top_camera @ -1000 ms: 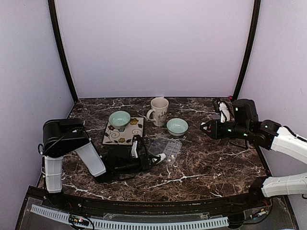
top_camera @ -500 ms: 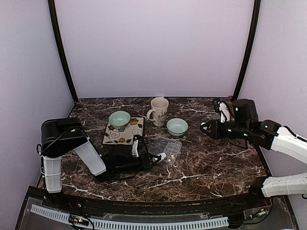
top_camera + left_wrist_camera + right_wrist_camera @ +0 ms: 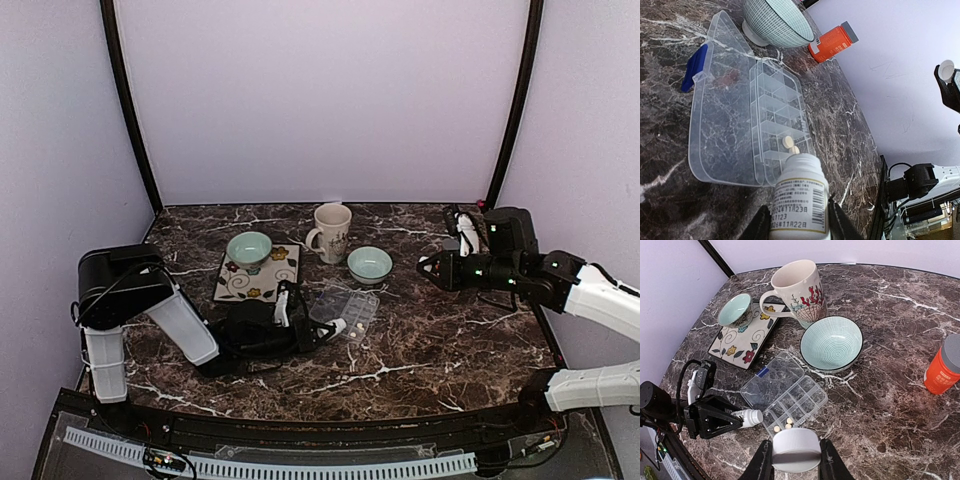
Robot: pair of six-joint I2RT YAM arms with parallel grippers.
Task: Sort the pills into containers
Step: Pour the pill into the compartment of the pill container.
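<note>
Right wrist: pills (image 3: 789,420) in containers (image 3: 799,401)

The right jaws clamp a white cap (image 3: 795,447) above the marbled bench (image 3: 880,405). Beyond it, three pills (image 3: 788,420) sit in the nearest compartments of the open pill box (image 3: 790,390).

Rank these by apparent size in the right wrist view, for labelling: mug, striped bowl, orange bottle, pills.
1. Mug and striped bowl: alike.
2. Orange bottle, partly cropped.
3. Pills.
</note>
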